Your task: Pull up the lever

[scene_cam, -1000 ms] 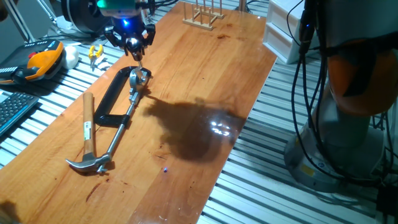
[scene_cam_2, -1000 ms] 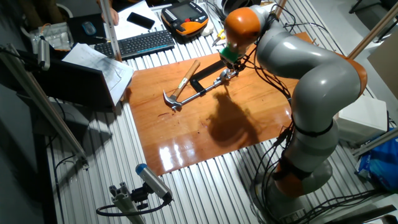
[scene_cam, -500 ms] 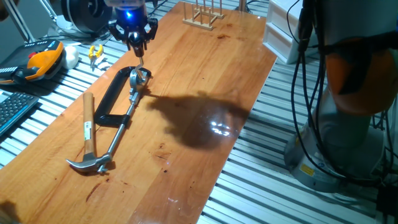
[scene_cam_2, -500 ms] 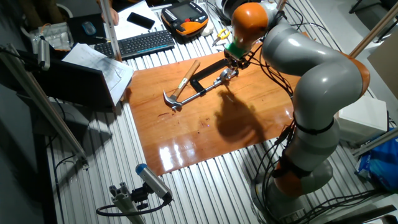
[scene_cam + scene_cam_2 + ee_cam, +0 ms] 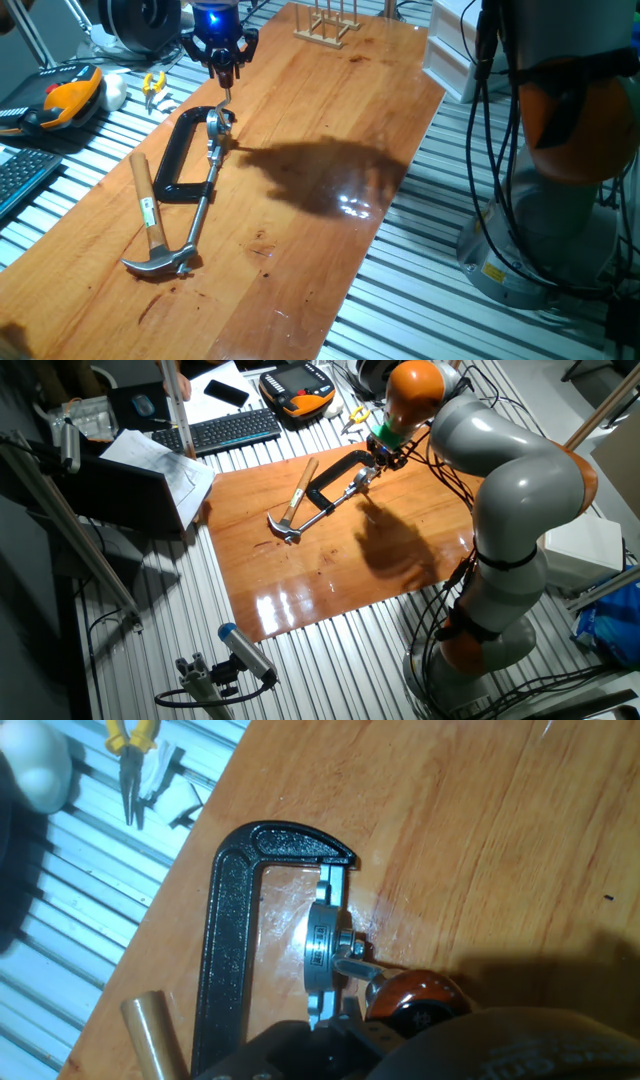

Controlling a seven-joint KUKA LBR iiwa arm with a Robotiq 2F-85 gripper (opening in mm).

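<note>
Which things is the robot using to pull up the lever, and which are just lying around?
Part of the job:
- the lever, with its reddish tip
- the black clamp it belongs to
- the end effector, right above the lever

Just lying about:
- the hammer
- the yellow pliers
- the wooden rack
- the keyboard

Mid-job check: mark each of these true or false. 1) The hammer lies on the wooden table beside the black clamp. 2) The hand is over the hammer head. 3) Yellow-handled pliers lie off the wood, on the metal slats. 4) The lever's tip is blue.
1) True: the hammer lies on the table next to the clamp.
2) False: the hand is above the lever, at the clamp's far end from the hammer head.
3) True: the pliers lie on the slats.
4) False: the tip is reddish-brown.
</note>
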